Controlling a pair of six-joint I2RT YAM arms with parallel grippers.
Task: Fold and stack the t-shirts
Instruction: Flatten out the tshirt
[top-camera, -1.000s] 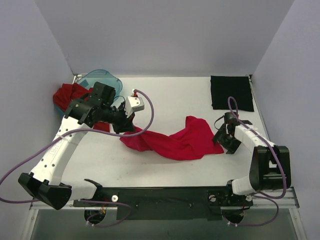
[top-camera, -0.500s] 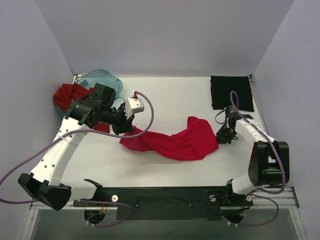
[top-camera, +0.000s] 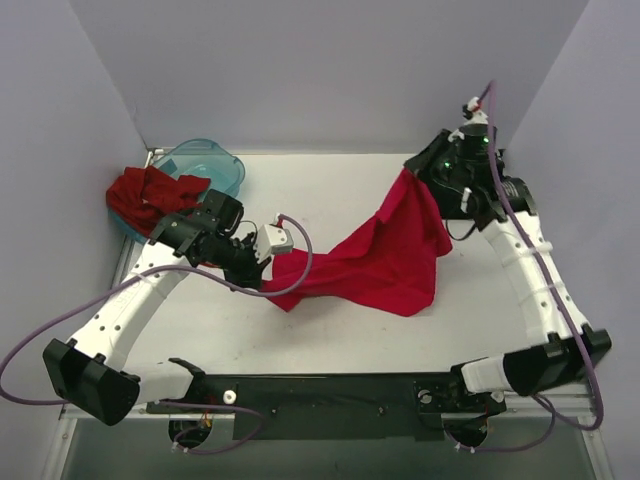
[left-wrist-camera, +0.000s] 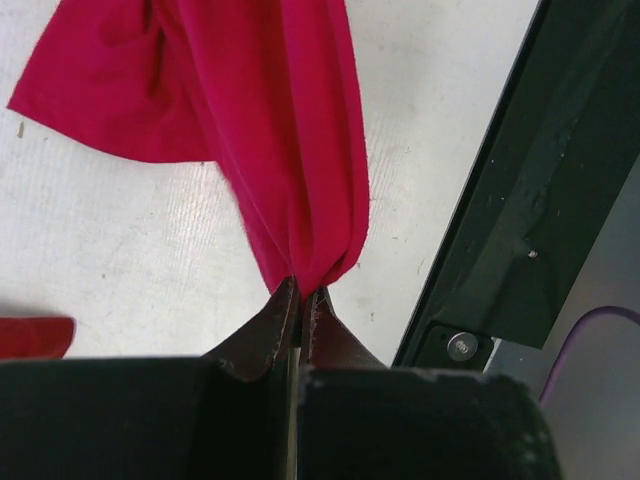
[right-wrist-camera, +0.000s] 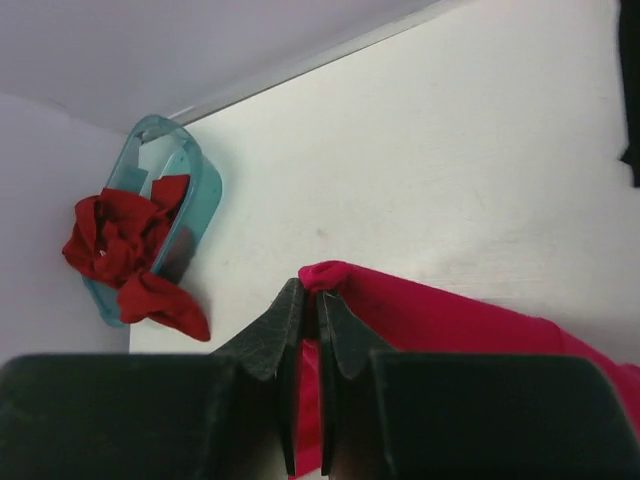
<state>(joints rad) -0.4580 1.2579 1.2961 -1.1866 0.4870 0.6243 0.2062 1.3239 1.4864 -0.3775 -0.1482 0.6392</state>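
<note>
On the left, well beyond the black base rail (top-camera: 320, 400), the left gripper (left-wrist-camera: 300, 292) sits over the table (top-camera: 330, 340). Its fingers are clenched on a pinched fold of the crimson-pink t-shirt (top-camera: 380, 265). From that pinch the cloth runs across the middle of the table as a loose, wrinkled sheet. Its lower part seems to rest on the surface.

Farther back and higher, the right gripper (right-wrist-camera: 312, 290) is clamped tight on another bit of the same shirt's edge and holds it up off the table, so the tee hangs stretched between the two arms.

We judge the fabric light, soft and limp. It will sag and bunch wherever it is unsupported, and it looks thin enough to slide out of a shallow pinch. Holds at corners or along a hem, well apart, should keep it flat for a fold.

At the far left, the translucent teal tub (top-camera: 215, 160) has the brick-red t-shirt (top-camera: 145, 195) crumpled partly inside it and partly spilling over its rim.

We can read no print, label or brand on either shirt or on the tub.
</note>
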